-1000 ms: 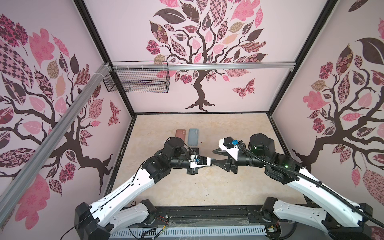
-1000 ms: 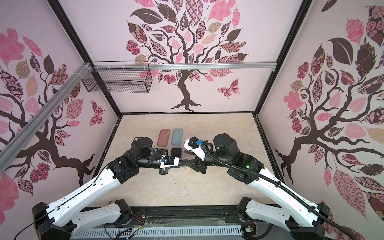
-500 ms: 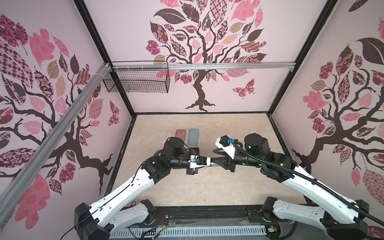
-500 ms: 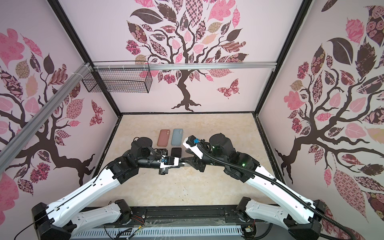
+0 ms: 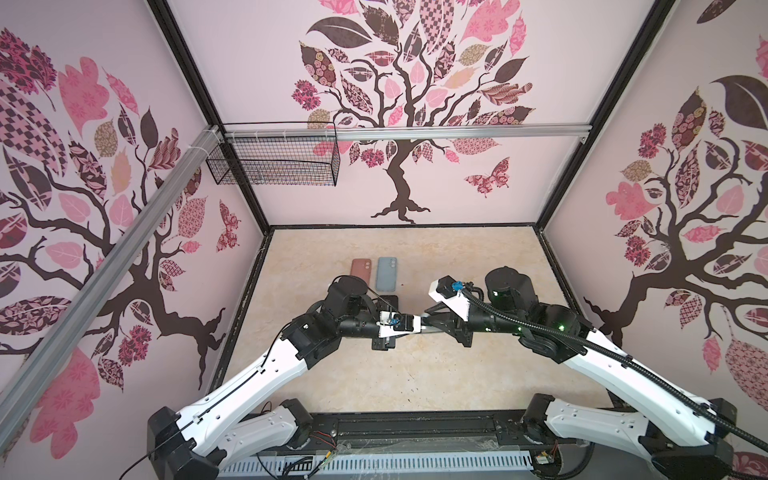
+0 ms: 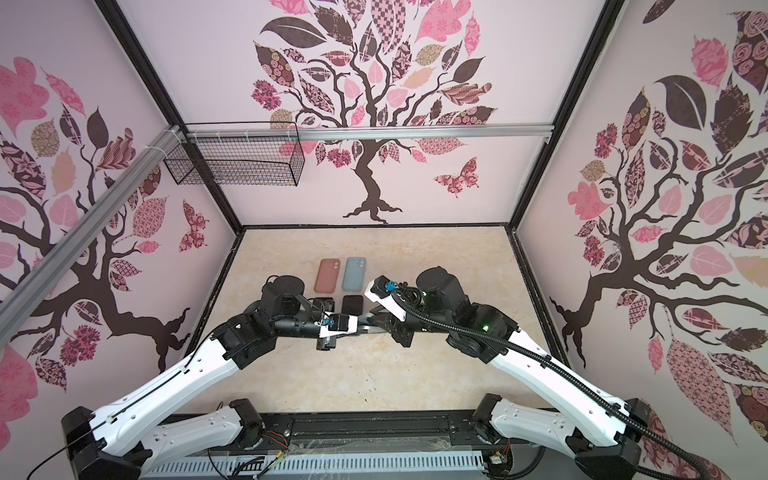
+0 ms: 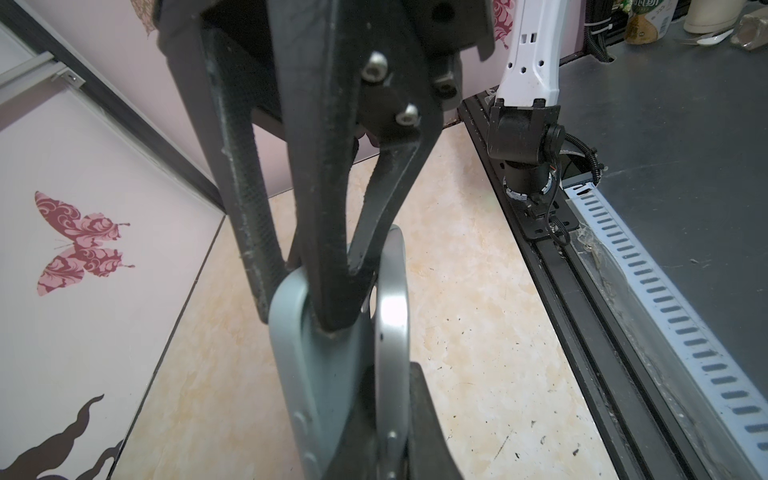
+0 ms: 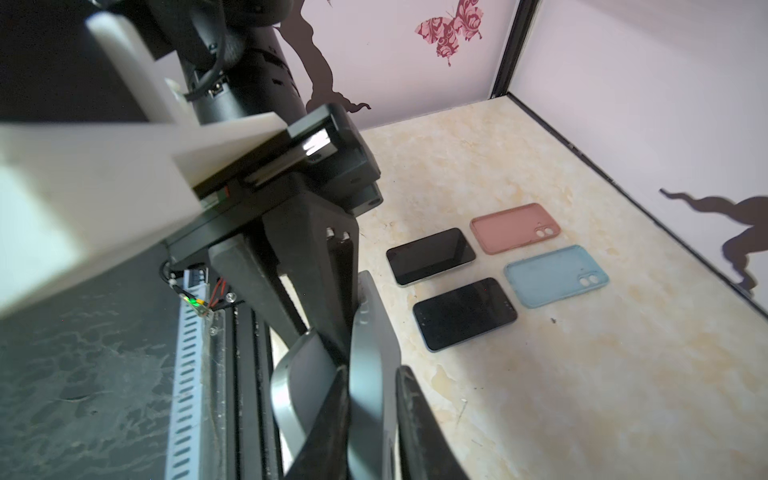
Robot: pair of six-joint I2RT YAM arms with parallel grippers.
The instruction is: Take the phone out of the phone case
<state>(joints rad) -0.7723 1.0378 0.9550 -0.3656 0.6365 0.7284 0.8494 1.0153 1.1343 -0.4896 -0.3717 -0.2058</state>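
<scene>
A phone (image 7: 392, 324) with a silver edge, half out of its grey-green phone case (image 7: 291, 353), hangs on edge above the table between both arms. My left gripper (image 7: 392, 374) is shut on the phone, one finger wedged between phone and case. My right gripper (image 8: 372, 370) is shut on the phone case (image 8: 368, 332), with the phone (image 8: 291, 386) beside it. In both top views the left gripper (image 5: 417, 326) and right gripper (image 5: 432, 322) meet tip to tip at mid-table, and only a silver strip of the phone (image 6: 365, 331) shows.
On the table behind the grippers lie a pink case (image 8: 513, 227), a blue case (image 8: 557, 276) and two bare dark phones (image 8: 430, 255) (image 8: 465, 313). A wire basket (image 5: 274, 160) hangs at the back left wall. A black rail (image 7: 552, 257) runs along the front edge.
My right arm has slid left towards the left gripper, and its jaws have closed on the case wall. The left gripper has kept its place and its grip.
</scene>
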